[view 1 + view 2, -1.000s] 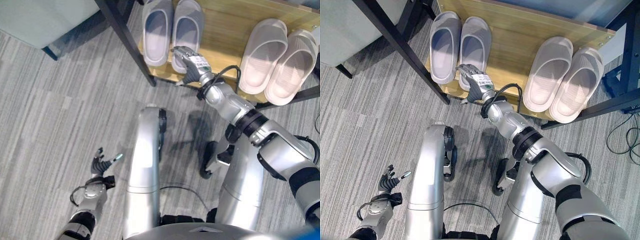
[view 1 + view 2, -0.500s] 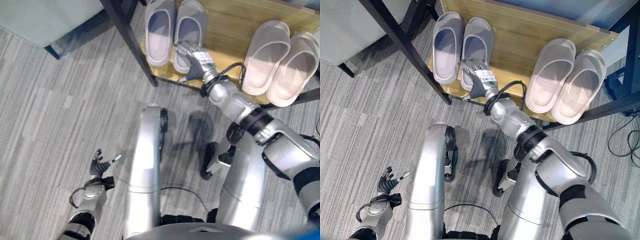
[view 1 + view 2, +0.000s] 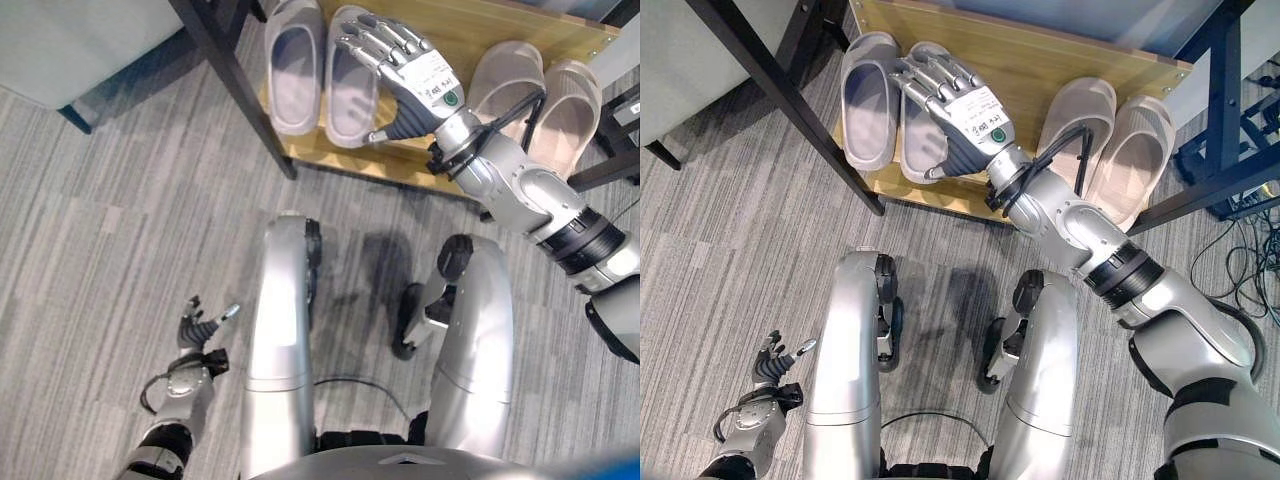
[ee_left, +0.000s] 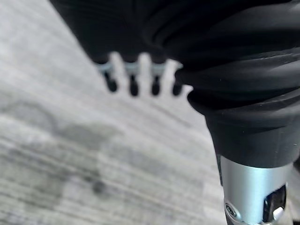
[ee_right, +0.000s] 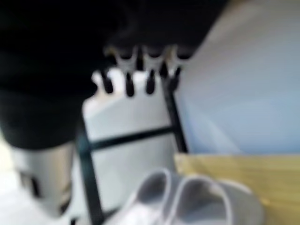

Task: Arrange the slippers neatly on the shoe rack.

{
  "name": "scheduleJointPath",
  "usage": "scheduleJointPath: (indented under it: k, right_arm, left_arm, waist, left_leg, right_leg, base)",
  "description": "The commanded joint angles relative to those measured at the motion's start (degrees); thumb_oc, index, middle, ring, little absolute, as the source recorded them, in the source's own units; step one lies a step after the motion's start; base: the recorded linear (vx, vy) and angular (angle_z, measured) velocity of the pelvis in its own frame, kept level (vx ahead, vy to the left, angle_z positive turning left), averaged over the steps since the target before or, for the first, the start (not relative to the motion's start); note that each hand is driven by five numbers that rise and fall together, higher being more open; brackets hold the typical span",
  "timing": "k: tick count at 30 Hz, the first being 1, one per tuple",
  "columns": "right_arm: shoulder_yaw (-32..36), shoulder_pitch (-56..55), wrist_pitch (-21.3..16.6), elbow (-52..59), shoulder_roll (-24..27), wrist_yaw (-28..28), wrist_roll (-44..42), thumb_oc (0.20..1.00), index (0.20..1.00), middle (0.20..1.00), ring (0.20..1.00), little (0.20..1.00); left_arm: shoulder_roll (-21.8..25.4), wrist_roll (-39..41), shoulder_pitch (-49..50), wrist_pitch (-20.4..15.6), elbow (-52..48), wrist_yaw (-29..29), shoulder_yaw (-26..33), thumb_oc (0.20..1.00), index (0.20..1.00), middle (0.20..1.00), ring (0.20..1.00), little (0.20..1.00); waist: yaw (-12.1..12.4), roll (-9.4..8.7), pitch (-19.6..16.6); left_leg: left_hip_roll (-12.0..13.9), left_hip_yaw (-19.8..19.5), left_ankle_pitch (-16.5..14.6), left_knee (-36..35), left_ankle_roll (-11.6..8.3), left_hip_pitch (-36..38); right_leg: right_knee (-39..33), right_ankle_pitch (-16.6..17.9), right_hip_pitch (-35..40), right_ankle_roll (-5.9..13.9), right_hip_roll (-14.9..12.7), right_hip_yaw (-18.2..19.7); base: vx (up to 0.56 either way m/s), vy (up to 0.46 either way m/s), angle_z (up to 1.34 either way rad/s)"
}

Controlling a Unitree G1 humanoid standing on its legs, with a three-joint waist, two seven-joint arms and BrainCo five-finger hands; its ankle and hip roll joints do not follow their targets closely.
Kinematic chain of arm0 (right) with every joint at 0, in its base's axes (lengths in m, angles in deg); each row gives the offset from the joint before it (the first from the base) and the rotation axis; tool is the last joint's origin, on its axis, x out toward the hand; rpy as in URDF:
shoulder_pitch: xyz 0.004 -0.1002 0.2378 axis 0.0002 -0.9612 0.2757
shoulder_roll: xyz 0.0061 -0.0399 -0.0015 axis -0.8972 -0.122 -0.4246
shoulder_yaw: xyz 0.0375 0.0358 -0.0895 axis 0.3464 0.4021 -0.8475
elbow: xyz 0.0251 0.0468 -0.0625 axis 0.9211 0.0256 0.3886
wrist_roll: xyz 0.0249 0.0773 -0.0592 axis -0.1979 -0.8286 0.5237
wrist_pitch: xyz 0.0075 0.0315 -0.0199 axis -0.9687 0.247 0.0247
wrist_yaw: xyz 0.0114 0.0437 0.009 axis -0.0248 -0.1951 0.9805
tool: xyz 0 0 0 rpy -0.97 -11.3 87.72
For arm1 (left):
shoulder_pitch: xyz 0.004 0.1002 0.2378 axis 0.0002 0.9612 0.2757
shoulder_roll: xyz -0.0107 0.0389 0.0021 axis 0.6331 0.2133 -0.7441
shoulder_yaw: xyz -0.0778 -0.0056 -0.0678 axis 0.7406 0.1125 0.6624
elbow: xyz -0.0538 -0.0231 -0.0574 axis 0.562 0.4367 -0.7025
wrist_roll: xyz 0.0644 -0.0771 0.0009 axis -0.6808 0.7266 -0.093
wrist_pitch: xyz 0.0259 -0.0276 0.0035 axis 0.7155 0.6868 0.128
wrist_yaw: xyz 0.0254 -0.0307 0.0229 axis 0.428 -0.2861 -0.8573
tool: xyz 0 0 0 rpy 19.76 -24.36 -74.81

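Observation:
Two pairs of slippers stand side by side on the wooden shelf [image 3: 455, 35] of the shoe rack. The grey pair [image 3: 295, 65] is at the shelf's left end, the pale pink pair [image 3: 535, 90] at its right. My right hand [image 3: 405, 75] hangs open above the shelf, raised over the grey pair's right slipper, fingers straight and holding nothing. The grey pair [image 5: 187, 201] lies below its fingers [image 5: 129, 82] in the right wrist view. My left hand [image 3: 200, 335] hangs low at the lower left over the floor, fingers relaxed and empty.
The rack's black metal post [image 3: 235, 90] slants down at the shelf's left corner, with another black frame bar [image 3: 1225, 100] at the right. A pale box or panel [image 3: 70, 40] lies at the upper left. Grey striped carpet [image 3: 100, 250] covers the floor.
My right hand has lifted off the grey slipper and risen toward the camera, fingers spread open. The whole picture has shifted a little. The left hand stays put.

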Motion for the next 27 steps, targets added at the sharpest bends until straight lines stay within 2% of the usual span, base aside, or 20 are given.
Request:
scheduleJointPath:
  k: [1, 3, 4, 6, 9, 10, 11, 12, 13, 15, 17, 18, 19, 20, 21, 22, 23, 27]
  right_arm:
    - [4.3, 0.8, -0.8, 3.1, 2.1, -0.5, -0.7, 1.0, 1.0, 1.0, 1.0, 1.0]
    - [7.5, -1.8, -1.4, 3.8, 4.2, 0.1, -0.6, 1.0, 1.0, 1.0, 1.0, 1.0]
    - [11.2, -5.6, -1.4, 3.3, 5.0, 0.7, -0.2, 1.0, 1.0, 1.0, 1.0, 1.0]
    - [14.4, -9.9, -1.3, 2.0, 3.1, 1.3, -1.2, 1.0, 1.0, 1.0, 1.0, 1.0]
    - [17.4, -18.9, -1.3, -1.8, -1.2, 1.6, -3.9, 1.0, 1.0, 1.0, 1.0, 1.0]
    - [17.5, -19.2, -1.4, -1.9, -1.2, 1.5, -3.9, 1.0, 1.0, 1.0, 1.0, 1.0]
    - [18.4, -22.2, -1.6, -2.9, -3.0, 1.7, -5.9, 1.0, 1.0, 1.0, 1.0, 1.0]
    - [18.9, -27.6, -2.1, -5.6, -5.1, 2.1, -7.6, 1.0, 1.0, 1.0, 1.0, 1.0]
    - [19.0, -29.6, -2.3, -7.3, -6.5, 2.1, -8.7, 1.0, 1.0, 1.0, 1.0, 1.0]
    - [19.3, -31.3, -2.7, -7.8, -7.6, 2.4, -10.1, 1.0, 1.0, 1.0, 1.0, 1.0]
    - [19.3, -33.7, -3.0, -10.2, -9.7, 3.0, -12.9, 1.0, 1.0, 1.0, 1.0, 1.0]
    - [19.3, -34.7, -2.8, -10.8, -10.0, 3.6, -13.1, 1.0, 1.0, 1.0, 1.0, 1.0]
    - [18.6, -36.6, -2.8, -12.6, -12.1, 4.4, -14.4, 1.0, 1.0, 1.0, 1.0, 1.0]
    - [18.6, -36.6, -2.8, -12.6, -12.1, 4.4, -14.4, 1.0, 1.0, 1.0, 1.0, 1.0]
    - [18.6, -38.5, -2.5, -15.1, -13.9, 5.4, -16.9, 1.0, 1.0, 1.0, 1.0, 1.0]
    - [18.6, -38.5, -2.5, -15.1, -13.9, 5.4, -16.9, 1.0, 1.0, 1.0, 1.0, 1.0]
    - [17.9, -41.4, -2.5, -17.8, -14.7, 6.7, -17.2, 1.0, 1.0, 1.0, 1.0, 1.0]
    - [15.5, -45.2, -2.1, -22.1, -15.4, 8.6, -13.8, 1.0, 1.0, 1.0, 1.0, 1.0]
  left_arm:
    - [0.3, -0.7, 0.0, -2.1, -2.1, 0.9, 2.9, 1.0, 1.0, 1.0, 1.0, 1.0]
    - [1.4, -2.1, -2.5, -2.8, -6.3, 1.8, 3.8, 1.0, 1.0, 1.0, 1.0, 1.0]
    - [2.2, -2.4, -3.2, -2.9, -10.9, 3.2, 4.8, 1.0, 1.0, 1.0, 1.0, 1.0]
    - [2.2, -2.5, -4.2, -2.9, -12.4, 4.2, 4.9, 1.0, 1.0, 1.0, 1.0, 1.0]
    - [1.4, -1.7, -3.5, -2.5, -13.5, 6.6, 3.5, 1.0, 1.0, 1.0, 1.0, 1.0]
    - [1.5, -1.7, -3.3, -2.6, -13.5, 6.6, 3.3, 1.0, 1.0, 1.0, 1.0, 1.0]
    - [1.4, -2.0, -2.7, -2.3, -14.3, 7.0, 2.6, 1.0, 1.0, 1.0, 1.0, 1.0]
    - [0.9, -2.7, -1.5, -2.1, -15.1, 8.1, 1.4, 1.0, 1.0, 1.0, 1.0, 1.0]
    - [0.4, -3.1, -1.5, -2.0, -15.0, 8.3, 0.7, 1.0, 1.0, 1.0, 1.0, 1.0]
    - [-0.1, -3.5, -1.4, -1.8, -14.5, 8.5, 0.2, 1.0, 1.0, 1.0, 1.0, 1.0]
    - [-1.4, -4.0, -1.9, -1.2, -13.1, 8.9, -1.1, 1.0, 1.0, 1.0, 1.0, 1.0]
    - [-1.9, -5.1, -1.6, -0.7, -12.7, 9.3, -1.6, 1.0, 1.0, 1.0, 1.0, 1.0]
    - [-3.7, -6.8, -1.5, -0.1, -11.5, 9.4, -3.6, 1.0, 1.0, 1.0, 1.0, 1.0]
    - [-3.7, -6.8, -1.5, -0.1, -11.5, 9.4, -3.7, 1.0, 1.0, 1.0, 1.0, 1.0]
    - [-4.6, -8.1, -1.3, 0.7, -11.5, 10.2, -5.7, 1.0, 1.0, 1.0, 1.0, 1.0]
    - [-4.6, -8.1, -1.3, 0.7, -11.5, 10.2, -5.7, 1.0, 1.0, 1.0, 1.0, 1.0]
    - [-5.4, -9.5, -0.2, 1.6, -12.1, 11.7, -7.6, 1.0, 1.0, 1.0, 1.0, 1.0]
    - [-6.6, -15.9, 0.9, 2.4, -11.8, 12.8, -11.6, 1.0, 1.0, 1.0, 1.0, 1.0]
  waist:
    - [1.3, -1.83, 1.2]
    - [0.9, -2.62, 1.2]
    - [0.9, -2.11, 1.2]
    - [0.5, -1.13, 1.2]
    - [-0.6, 0.02, -4.5]
    - [-0.5, 0.16, -4.9]
    - [-0.7, 0.25, -5.7]
    - [-1.1, 0.19, -6.5]
    - [-1.3, -0.03, -6.8]
    - [-1.5, -0.15, -7.1]
    - [-2.0, -0.66, -7.9]
    - [-2.2, -0.75, -8.5]
    - [-2.7, -0.71, -9.4]
    - [-2.7, -0.7, -9.3]
    - [-3.1, -0.88, -10.8]
    - [-3.1, -0.88, -10.8]
    - [-3.2, -0.56, -12.3]
    - [-3.0, 0.08, -13.6]
  left_leg:
    - [-2.1, -2.4, -2.7, -7.4, -1.55, 0.8]
    - [-2.0, -1.0, 0.7, -15.2, -1.98, 0.8]
    - [-2.9, -2.1, 4.1, -20.6, -1.86, 0.8]
    - [-2.9, -3.6, 7.2, -25.3, -1.77, 0.8]
    - [-1.6, -4.8, 11.6, -33.9, -1.95, 0.8]
    - [-1.7, -5.0, 11.9, -34.4, -1.96, 0.8]
    - [-1.2, -4.8, 13.2, -38.3, -2.03, 3.1]
    - [-0.7, -4.3, 15.9, -46.2, -2.43, 9.1]
    - [-0.3, -4.0, 17.4, -50.2, -2.77, 12.4]
    - [-0.3, -3.9, 18.4, -53.4, -2.73, 15.1]
    - [0.0, -3.5, 20.5, -59.0, -3.22, 20.3]
    - [0.3, -3.5, 21.1, -62.0, -3.25, 23.2]
    - [1.5, -2.6, 22.4, -69.0, -3.1, 31.0]
    - [1.5, -2.6, 22.5, -69.1, -3.1, 31.2]
    - [2.0, -1.4, 23.8, -74.5, -3.52, 37.9]
    - [2.0, -1.4, 23.8, -74.5, -3.52, 37.9]
    - [1.2, 0.3, 27.4, -82.8, -3.58, 46.9]
    - [0.1, 1.8, 30.0, -95.1, -3.93, 62.5]
  right_leg:
    - [-9.0, 6.1, -1.6, 0.35, 3.0, 10.0]
    - [-15.1, 8.2, -1.5, 0.95, 2.9, 9.3]
    - [-19.8, 9.4, -0.5, 1.45, 2.4, 7.7]
    - [-24.5, 10.3, 0.7, 2.17, 1.1, 5.1]
    - [-34.0, 12.4, 2.5, 2.85, -0.9, 0.2]
    - [-34.6, 12.8, 2.7, 2.78, -0.9, -0.1]
    - [-38.0, 13.7, 5.0, 3.13, -1.1, -1.2]
    - [-45.8, 15.9, 11.2, 3.9, -1.5, -3.7]
    - [-50.0, 17.1, 14.5, 4.23, -1.6, -5.0]
    - [-53.3, 18.2, 16.8, 4.53, -1.6, -5.7]
    - [-59.6, 20.0, 22.1, 5.02, -1.7, -7.2]
    - [-62.2, 20.4, 24.7, 5.4, -1.8, -8.0]
    - [-68.5, 23.0, 31.3, 6.69, -1.8, -9.4]
    - [-68.6, 23.1, 31.5, 6.69, -1.8, -9.4]
    - [-74.5, 25.5, 37.9, 7.85, -1.6, -11.1]
    - [-74.5, 25.5, 37.9, 7.85, -1.6, -11.1]
    - [-82.9, 29.6, 46.9, 8.8, -1.2, -12.9]
    - [-96.3, 34.2, 63.3, 10.92, -0.3, -14.9]
  base:
    - [-0.09, -0.005, 0.01]
    - [-0.16, 0.039, 0.05]
    - [-0.17, 0.111, -0.05]
    - [-0.12, 0.128, -0.08]
    - [-0.05, 0.104, 0.11]
    - [-0.07, 0.083, 0.08]
    - [-0.13, 0.075, 0.1]
    - [-0.17, 0.083, 0.14]
    - [-0.15, 0.061, 0.12]
    - [-0.06, 0.016, 0.1]
    - [-0.06, 0.008, 0.02]
    - [0.0, 0.068, -0.02]
    - [0.02, 0.061, 0.0]
    - [0.08, 0.072, 0.01]
    - [0.07, 0.025, -0.04]
    - [0.15, 0.078, -0.11]
    - [0.15, 0.056, -0.15]
    - [0.22, 0.003, -0.14]
